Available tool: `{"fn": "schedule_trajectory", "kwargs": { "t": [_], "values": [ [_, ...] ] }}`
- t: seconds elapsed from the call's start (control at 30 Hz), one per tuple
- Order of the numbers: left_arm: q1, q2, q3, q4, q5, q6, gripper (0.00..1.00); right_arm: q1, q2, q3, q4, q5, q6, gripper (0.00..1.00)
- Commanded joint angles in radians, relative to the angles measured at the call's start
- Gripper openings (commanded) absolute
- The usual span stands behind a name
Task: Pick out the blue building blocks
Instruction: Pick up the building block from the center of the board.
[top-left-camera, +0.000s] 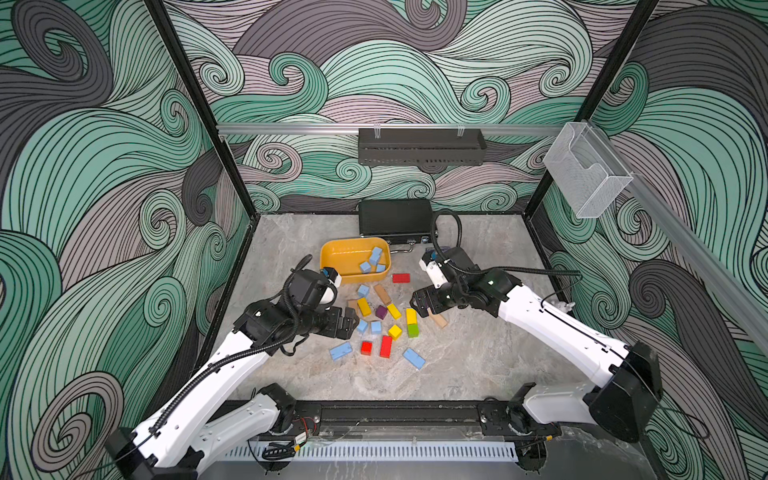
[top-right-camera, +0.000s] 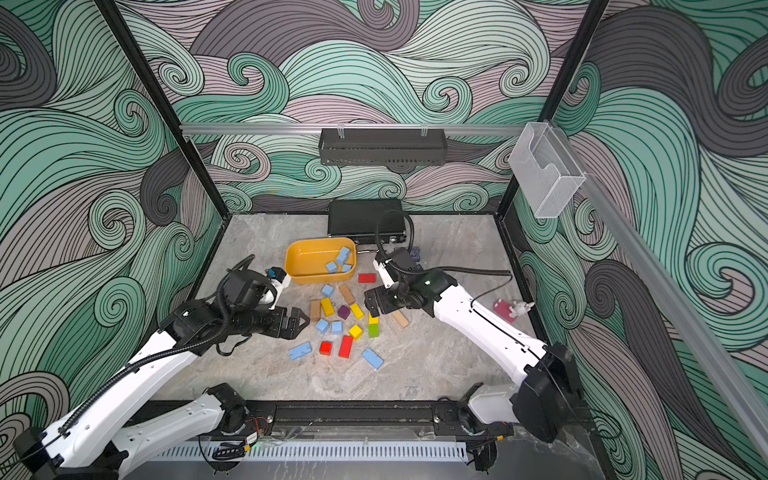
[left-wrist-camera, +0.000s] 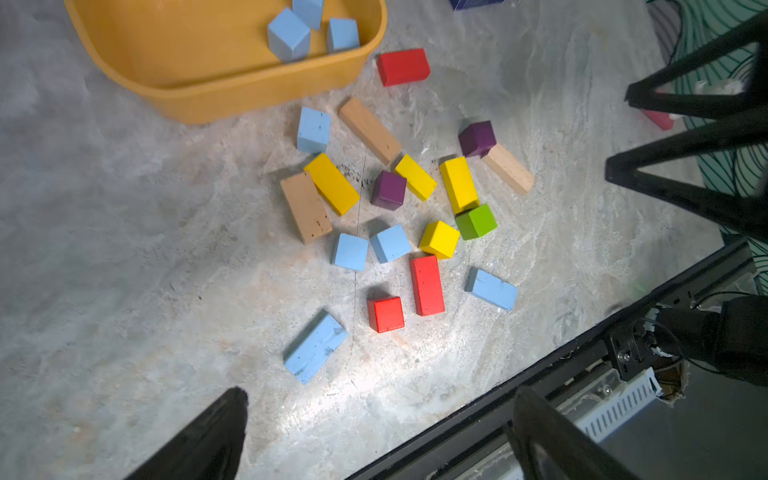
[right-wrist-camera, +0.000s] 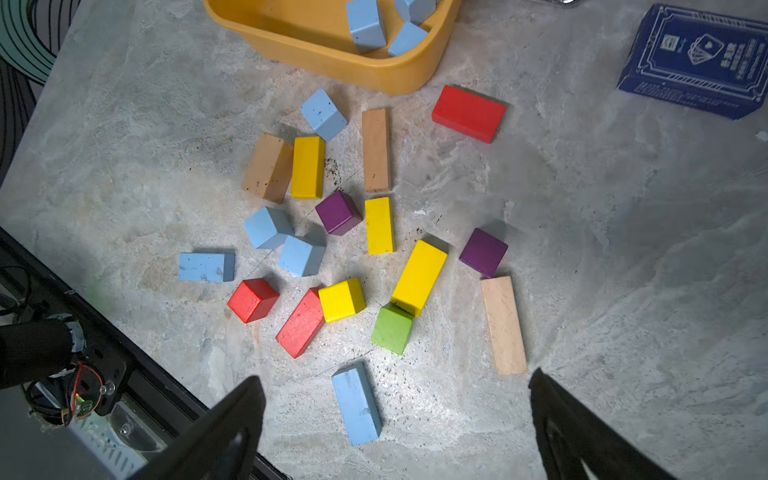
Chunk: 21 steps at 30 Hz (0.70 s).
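Both hands hover over the grey marbled table (top-left-camera: 478, 357), nothing held. My left hand (top-right-camera: 301, 322): fingers wide apart, empty, at the near-left of the yellow plastic tub (top-left-camera: 338, 257). My right hand (top-left-camera: 420, 302): fingers wide apart too, empty, at the tub's near-right, close to a tan wooden brick (top-left-camera: 439, 321). Small matte light-blue building blocks (top-left-camera: 374, 259): I count three inside the tub, bunched at its right end, one propped on the others. Five more lie on the table in front of the tub: one blue cube (top-left-camera: 363, 290) just off the tub's front wall, two blue cubes (top-left-camera: 362, 326) side by side further out, then a longer blue brick (top-left-camera: 340, 351) and a second blue brick (top-left-camera: 414, 358) furthest from the tub, well apart from each other. Red, yellow, purple, green and tan blocks are mixed in among them. A dark blue card box (right-wrist-camera: 698, 58) lies off the tub's right end.
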<state>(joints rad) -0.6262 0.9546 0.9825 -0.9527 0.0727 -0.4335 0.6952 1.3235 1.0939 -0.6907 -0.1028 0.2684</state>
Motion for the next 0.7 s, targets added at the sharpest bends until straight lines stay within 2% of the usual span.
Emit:
{"fn": "schedule_trajectory", "kwargs": {
  "t": [0.0,0.17,0.27,0.37,0.53,0.67],
  "values": [
    [-0.036,0.062,-0.03,-0.06,-0.028,-0.174,0.99,-0.005,-0.042,-0.064,0.025,-0.046,0.058,0.99],
    [-0.076,0.137,-0.079,-0.082,-0.082,-0.371,0.98,-0.005,-0.086,-0.145,0.027,-0.064,0.083,0.99],
    [-0.103,0.114,-0.135,-0.059,-0.145,-0.518,0.99,-0.005,-0.103,-0.172,0.027,-0.056,0.087,0.99],
    [-0.105,0.089,-0.214,-0.001,-0.145,-0.647,0.99,-0.005,-0.106,-0.192,0.029,-0.05,0.088,0.99],
    [-0.106,0.092,-0.286,0.068,-0.141,-0.758,0.99,-0.005,-0.108,-0.231,0.055,-0.067,0.1,0.99],
    [-0.107,0.126,-0.295,0.102,-0.14,-0.773,0.99,-0.005,-0.112,-0.28,0.103,-0.085,0.117,0.99]
  ]
}}
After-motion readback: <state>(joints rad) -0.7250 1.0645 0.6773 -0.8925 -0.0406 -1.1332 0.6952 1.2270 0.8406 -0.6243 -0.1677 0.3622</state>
